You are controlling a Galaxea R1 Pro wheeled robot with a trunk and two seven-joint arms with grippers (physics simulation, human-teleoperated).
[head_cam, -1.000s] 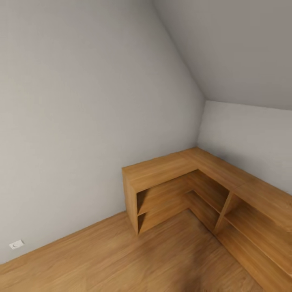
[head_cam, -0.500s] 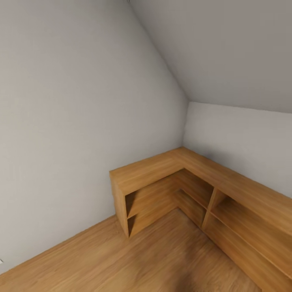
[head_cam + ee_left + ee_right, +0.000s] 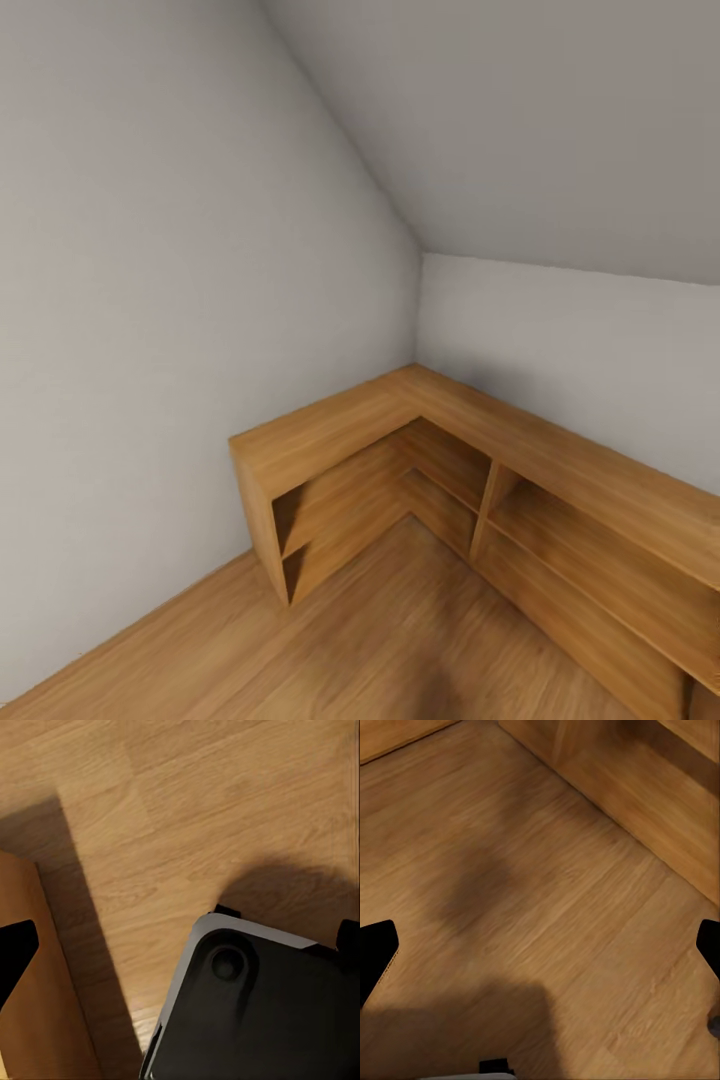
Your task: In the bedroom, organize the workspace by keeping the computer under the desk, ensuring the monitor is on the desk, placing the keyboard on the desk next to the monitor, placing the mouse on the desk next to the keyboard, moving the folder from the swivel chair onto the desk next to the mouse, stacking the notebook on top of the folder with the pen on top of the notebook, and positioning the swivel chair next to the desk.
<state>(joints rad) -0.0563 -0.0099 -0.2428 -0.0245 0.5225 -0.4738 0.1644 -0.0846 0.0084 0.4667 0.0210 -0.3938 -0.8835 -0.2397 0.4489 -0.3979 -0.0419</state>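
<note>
I'm looking into a corner with a low L-shaped wooden shelf unit [image 3: 480,450] tucked into it. One leg runs along the left wall [image 3: 150,300], the longer leg along the far wall [image 3: 560,340]. Both walls are plain pale grey, and a sloped grey ceiling [image 3: 520,120] comes down to meet the far wall above the unit. The unit has open compartments under a flat top, split by a middle shelf and upright dividers. In front of it lies a wood-plank floor [image 3: 380,640], with a soft dark shadow on the boards. The light is even and dim.
</note>
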